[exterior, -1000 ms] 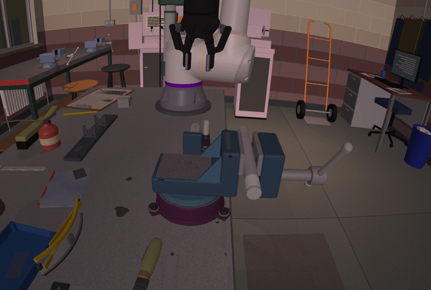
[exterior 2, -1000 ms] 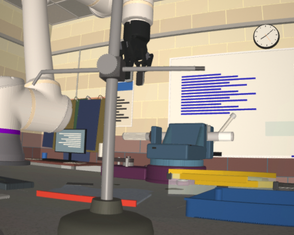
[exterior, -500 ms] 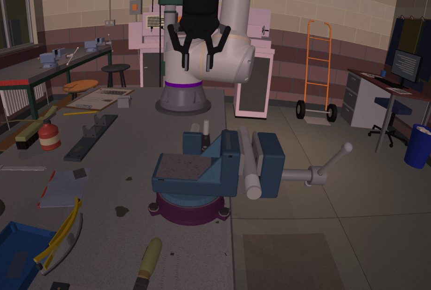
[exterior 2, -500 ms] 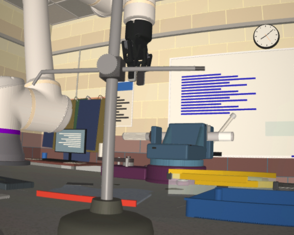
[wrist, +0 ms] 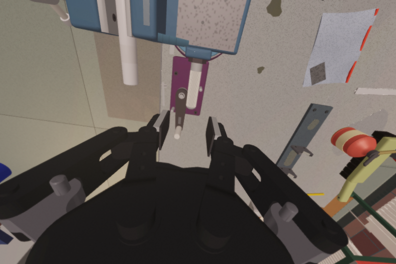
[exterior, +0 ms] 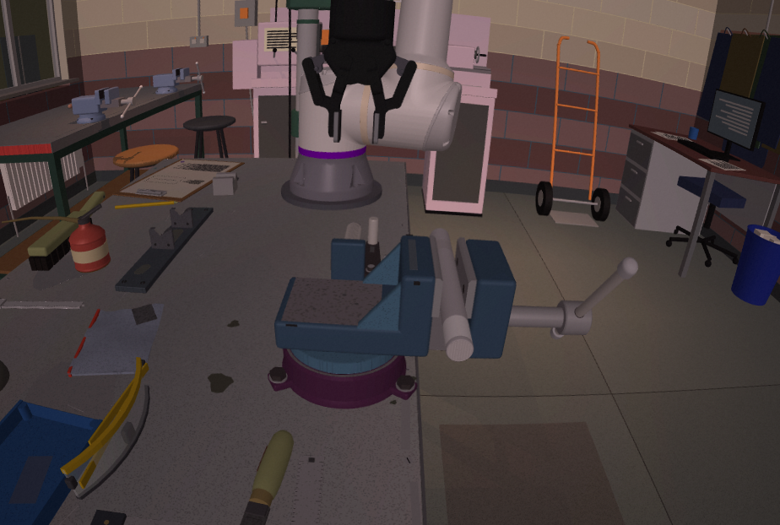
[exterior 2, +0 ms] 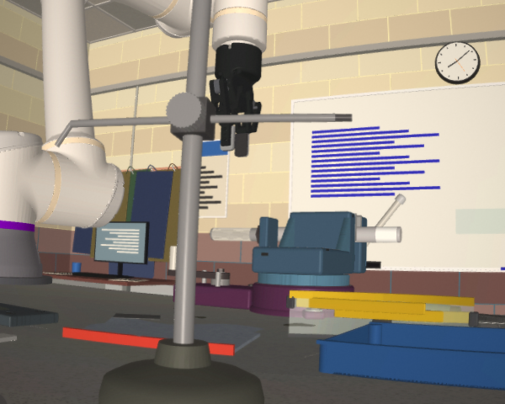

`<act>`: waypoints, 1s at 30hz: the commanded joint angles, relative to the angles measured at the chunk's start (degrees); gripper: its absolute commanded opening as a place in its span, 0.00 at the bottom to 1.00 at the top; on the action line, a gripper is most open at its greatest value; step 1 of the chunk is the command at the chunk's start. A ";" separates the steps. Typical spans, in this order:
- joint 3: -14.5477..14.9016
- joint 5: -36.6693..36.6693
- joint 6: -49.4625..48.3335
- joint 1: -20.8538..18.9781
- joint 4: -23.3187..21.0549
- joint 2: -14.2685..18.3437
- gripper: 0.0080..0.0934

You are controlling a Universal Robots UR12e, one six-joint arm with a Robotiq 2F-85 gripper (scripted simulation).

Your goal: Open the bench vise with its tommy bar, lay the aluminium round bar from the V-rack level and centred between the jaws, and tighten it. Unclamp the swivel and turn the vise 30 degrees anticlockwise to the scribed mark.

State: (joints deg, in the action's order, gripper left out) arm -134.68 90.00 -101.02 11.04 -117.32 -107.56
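Observation:
My gripper [exterior: 356, 128] [exterior 2: 235, 145] [wrist: 185, 132] hangs high above the bench, behind the vise, open and empty. The blue bench vise [exterior: 397, 297] [exterior 2: 309, 245] [wrist: 161, 21] sits on a purple swivel base [exterior: 341, 384]. The aluminium round bar [exterior: 450, 291] [exterior 2: 377, 235] [wrist: 126, 46] lies between its jaws, sticking out at both ends. The tommy bar [exterior: 604, 288] [exterior 2: 390, 211] slants up from the screw end, over the bench edge. The swivel clamp lever [wrist: 179, 117] [exterior 2: 211, 277] lies on a purple plate behind the vise, below my fingers in the wrist camera. The dark V-rack [exterior: 165, 248] [wrist: 301, 137] is empty.
The bench's right edge [exterior: 412, 204] runs past the vise. A tall stand [exterior 2: 185, 217] with a cross rod rises at the near left. A blue tray [exterior: 13, 465], yellow-framed safety glasses, file handle [exterior: 273, 471], grey sheet [exterior: 115, 338] and red can [exterior: 89, 245] lie on the left.

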 commanded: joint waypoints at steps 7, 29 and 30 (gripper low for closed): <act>-3.76 0.00 -0.02 0.01 -7.26 3.73 0.47; -4.63 0.00 -0.03 0.00 -9.33 4.83 0.47; -4.67 0.00 -0.03 0.00 -9.44 4.89 0.47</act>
State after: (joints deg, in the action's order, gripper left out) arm -139.39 90.00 -101.05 11.05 -126.75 -102.67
